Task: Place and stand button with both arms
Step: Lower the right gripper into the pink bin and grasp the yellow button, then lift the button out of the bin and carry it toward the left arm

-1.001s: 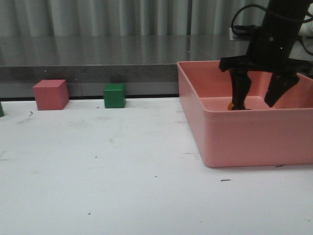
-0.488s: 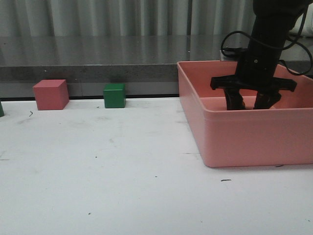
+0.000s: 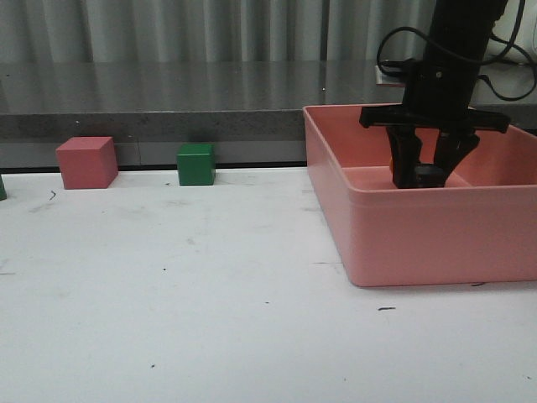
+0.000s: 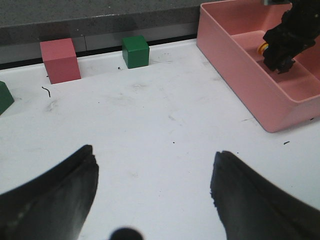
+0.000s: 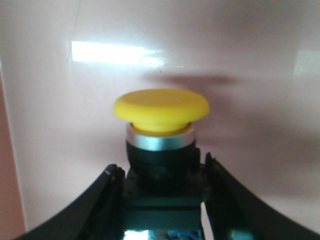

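Right claw (image 5: 161,200) clamping button (image 5: 161,125) by base, inside pink bin (image 3: 403,243)

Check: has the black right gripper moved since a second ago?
Yes. The right gripper closed on the yellow-capped button after moving down inside the pink bin.

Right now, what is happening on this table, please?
The right arm's tool is inside the pink bin, shut on the button; the yellow cap and black neck show between its fingers. The left tool hangs open over the white table, holding nothing. A pink cube and a green cube sit untouched at the far edge. The button is not yet out of the bin or stood up.
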### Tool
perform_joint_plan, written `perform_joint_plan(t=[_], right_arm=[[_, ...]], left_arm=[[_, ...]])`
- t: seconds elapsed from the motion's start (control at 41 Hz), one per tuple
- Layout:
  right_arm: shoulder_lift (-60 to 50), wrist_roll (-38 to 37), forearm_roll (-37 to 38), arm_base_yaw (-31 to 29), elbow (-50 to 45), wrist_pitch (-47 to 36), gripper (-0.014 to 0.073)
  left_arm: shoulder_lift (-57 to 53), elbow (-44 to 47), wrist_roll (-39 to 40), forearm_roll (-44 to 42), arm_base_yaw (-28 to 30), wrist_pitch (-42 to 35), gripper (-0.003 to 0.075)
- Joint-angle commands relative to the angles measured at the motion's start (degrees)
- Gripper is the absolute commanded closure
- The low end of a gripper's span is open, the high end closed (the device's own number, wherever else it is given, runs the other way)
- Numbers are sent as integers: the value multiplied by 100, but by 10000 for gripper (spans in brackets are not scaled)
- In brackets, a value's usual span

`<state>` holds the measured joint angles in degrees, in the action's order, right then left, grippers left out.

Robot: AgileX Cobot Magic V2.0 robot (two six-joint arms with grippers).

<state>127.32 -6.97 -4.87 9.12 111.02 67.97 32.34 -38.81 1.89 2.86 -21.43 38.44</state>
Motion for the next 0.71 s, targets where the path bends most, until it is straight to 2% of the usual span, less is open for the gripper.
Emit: perform_joint_plan(t=[0.0,0.464,0.684], right_arm=[[-591,5,-70,115,222,107,363],[-1935,-292,164,1054,223,334,363],[-2184,-587,164,1895,223,241,363]], left_arm=[[38,-165,10,59,-43,-398,246],[38,-165,10,59,-43,-398,246],[38,-165,10,59,-43,-398,247]])
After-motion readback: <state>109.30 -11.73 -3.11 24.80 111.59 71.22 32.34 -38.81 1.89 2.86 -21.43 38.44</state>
